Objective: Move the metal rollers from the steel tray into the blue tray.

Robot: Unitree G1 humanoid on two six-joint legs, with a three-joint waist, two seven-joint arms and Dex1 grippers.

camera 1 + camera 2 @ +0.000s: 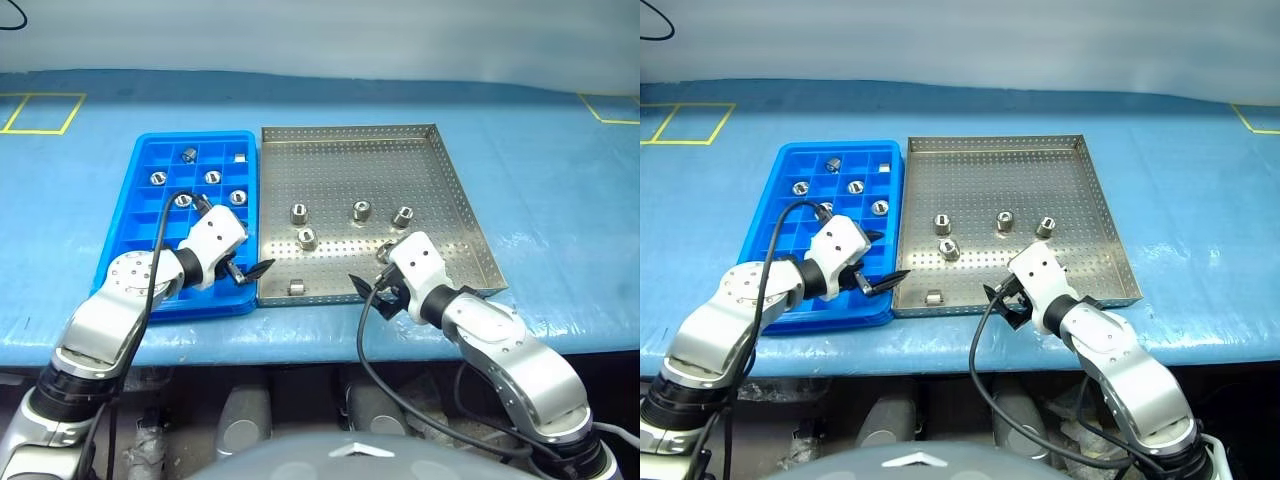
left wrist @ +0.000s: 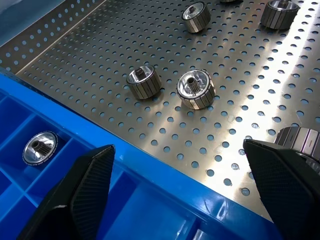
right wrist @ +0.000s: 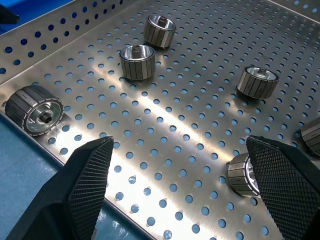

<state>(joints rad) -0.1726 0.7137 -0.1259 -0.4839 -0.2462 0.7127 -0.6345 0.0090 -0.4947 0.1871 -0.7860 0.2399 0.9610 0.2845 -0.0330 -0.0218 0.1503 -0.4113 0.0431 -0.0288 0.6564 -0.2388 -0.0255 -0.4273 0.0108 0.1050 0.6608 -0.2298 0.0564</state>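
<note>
The steel tray (image 1: pixel 450 170) lies at the table's middle with several metal rollers (image 1: pixel 362 210) scattered over its near half. One roller (image 3: pixel 34 110) lies on its side by the near rim. To its left, touching it, sits the blue tray (image 1: pixel 140 190), with several rollers (image 1: pixel 212 178) in its far compartments. My left gripper (image 2: pixel 178 150) hangs open and empty over the blue tray's near right corner, at the seam between the trays. My right gripper (image 3: pixel 178 142) is open and empty above the steel tray's near edge, with a roller (image 3: pixel 245 175) close to one finger.
Both trays rest on a blue table cover (image 1: pixel 560 200) whose front edge runs just below them. Yellow tape marks (image 1: pixel 40 112) sit at the far left and far right corners. Black cables (image 1: pixel 365 350) loop from both wrists.
</note>
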